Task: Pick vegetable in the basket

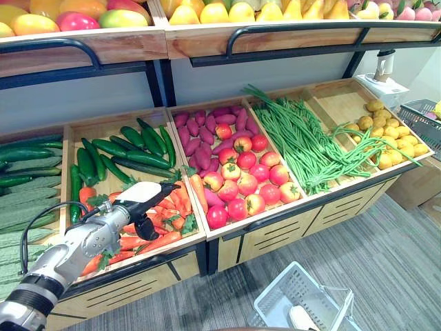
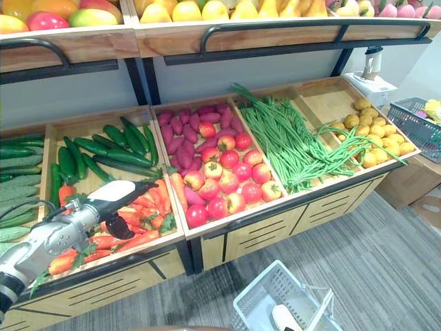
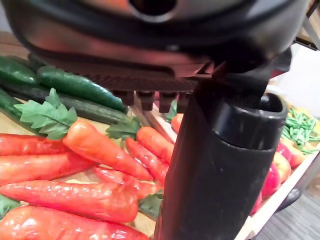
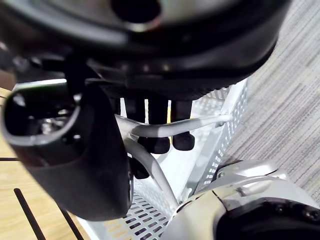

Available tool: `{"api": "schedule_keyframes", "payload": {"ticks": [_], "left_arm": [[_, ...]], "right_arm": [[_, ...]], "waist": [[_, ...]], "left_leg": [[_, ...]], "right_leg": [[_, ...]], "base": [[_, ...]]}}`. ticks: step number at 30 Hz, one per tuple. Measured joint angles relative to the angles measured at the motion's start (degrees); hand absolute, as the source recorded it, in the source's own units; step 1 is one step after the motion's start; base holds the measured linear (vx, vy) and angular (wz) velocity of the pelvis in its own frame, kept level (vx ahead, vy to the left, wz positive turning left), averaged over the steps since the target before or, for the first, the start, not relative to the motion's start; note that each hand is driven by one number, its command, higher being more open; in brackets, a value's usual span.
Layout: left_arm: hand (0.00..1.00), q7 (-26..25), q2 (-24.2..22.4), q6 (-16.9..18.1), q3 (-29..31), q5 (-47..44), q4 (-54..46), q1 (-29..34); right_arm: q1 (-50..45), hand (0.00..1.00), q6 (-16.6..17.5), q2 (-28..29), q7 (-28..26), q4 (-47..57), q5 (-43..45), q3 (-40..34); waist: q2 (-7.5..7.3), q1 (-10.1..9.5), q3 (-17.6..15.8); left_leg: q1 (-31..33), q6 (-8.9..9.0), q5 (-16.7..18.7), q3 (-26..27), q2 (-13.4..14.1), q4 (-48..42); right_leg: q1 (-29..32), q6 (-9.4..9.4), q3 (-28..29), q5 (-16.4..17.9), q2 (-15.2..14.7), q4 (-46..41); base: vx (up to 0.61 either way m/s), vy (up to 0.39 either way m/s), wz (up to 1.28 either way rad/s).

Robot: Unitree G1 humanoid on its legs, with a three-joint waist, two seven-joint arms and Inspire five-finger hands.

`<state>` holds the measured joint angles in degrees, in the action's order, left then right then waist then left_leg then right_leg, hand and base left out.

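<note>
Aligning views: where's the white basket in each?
Left eye view: white basket at bottom edge, right of centre.
Right eye view: basket at bottom edge, near centre.
Right wrist view: mesh wall beyond right hand, handle in its curled fingers.
Left wrist view: faces carrots instead.
Shared landmark: grey striped floor.

- A shop's produce section is shown — a greengrocer's display.
- Wooden bins point(image 1: 339, 103) are ranged side by side: carrots point(image 1: 176, 201) under the fingers point(image 1: 164, 187) of the left hand point(image 1: 138, 205), cucumbers point(image 1: 131, 148) just beyond them, tomatoes point(image 1: 247, 172) and green beans point(image 1: 303, 141) to their right.
- Fruit point(image 1: 213, 12) is heaped on a shelf point(image 1: 124, 45) well beyond the fingers.
- A pale shopping basket point(image 1: 289, 293) is seen over grey carpet point(image 1: 386, 262).
</note>
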<state>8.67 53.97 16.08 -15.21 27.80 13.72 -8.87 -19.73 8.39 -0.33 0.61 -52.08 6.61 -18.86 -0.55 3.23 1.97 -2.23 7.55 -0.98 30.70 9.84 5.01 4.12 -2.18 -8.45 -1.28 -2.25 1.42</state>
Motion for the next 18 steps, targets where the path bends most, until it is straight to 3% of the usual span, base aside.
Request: {"api": "schedule_keyframes", "payload": {"ticks": [9, 18], "left_arm": [[1.00, -2.18, -1.43, -0.68, 0.22, 2.17, 0.05, -3.88], [1.00, -2.18, -1.72, -0.69, 0.25, 2.15, 1.99, -3.92]], "right_arm": [[-0.86, 0.00, 0.93, -0.09, 0.05, 2.54, 0.14, 2.06], [-1.00, 0.00, 1.60, -0.01, 0.04, 4.62, 0.14, 2.18]], "waist": [[0.35, -0.34, -0.83], [0.52, -1.19, -2.78]], "left_leg": [[0.69, 0.01, 0.01, 1.64, 0.19, -0.01], [1.65, -0.16, 0.16, 3.20, 0.20, -0.04]], "right_leg": [[2.03, 0.00, 1.35, 0.00, 0.19, -1.23], [4.05, 0.00, 2.55, 0.00, 0.21, -2.10]], "base": [[-0.03, -0.028, -0.08], [-0.05, -0.032, -0.07]]}}
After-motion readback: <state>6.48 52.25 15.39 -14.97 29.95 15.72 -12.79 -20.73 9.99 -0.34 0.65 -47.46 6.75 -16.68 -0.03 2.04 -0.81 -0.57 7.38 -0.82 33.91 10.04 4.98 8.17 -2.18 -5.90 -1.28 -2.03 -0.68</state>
